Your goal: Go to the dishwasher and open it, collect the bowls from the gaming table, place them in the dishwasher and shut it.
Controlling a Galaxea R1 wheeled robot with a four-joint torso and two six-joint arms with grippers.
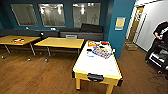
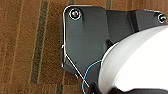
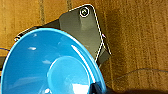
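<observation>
Blue bowl [image 3: 50,65] close against right claw (wood floor [image 3: 140,37] beneath)

My head view is soft and blocky, bowed toward its edges. Ceiling lamps glare in the three dark wall windows [image 1: 52,14]. My white-topped yellow games table [image 1: 96,65] reads brightest. Specular highlights streak my glossy blue bowl [image 3: 50,65]; the brown wood floor [image 3: 140,37] stays evenly lit.

One blue bowl [image 3: 50,65] is showing at the right wrist, one white bowl [image 2: 135,62] at the left. Two yellow tables [image 1: 60,42] are standing along the wall, one person [image 1: 160,37] is standing nearby.
</observation>
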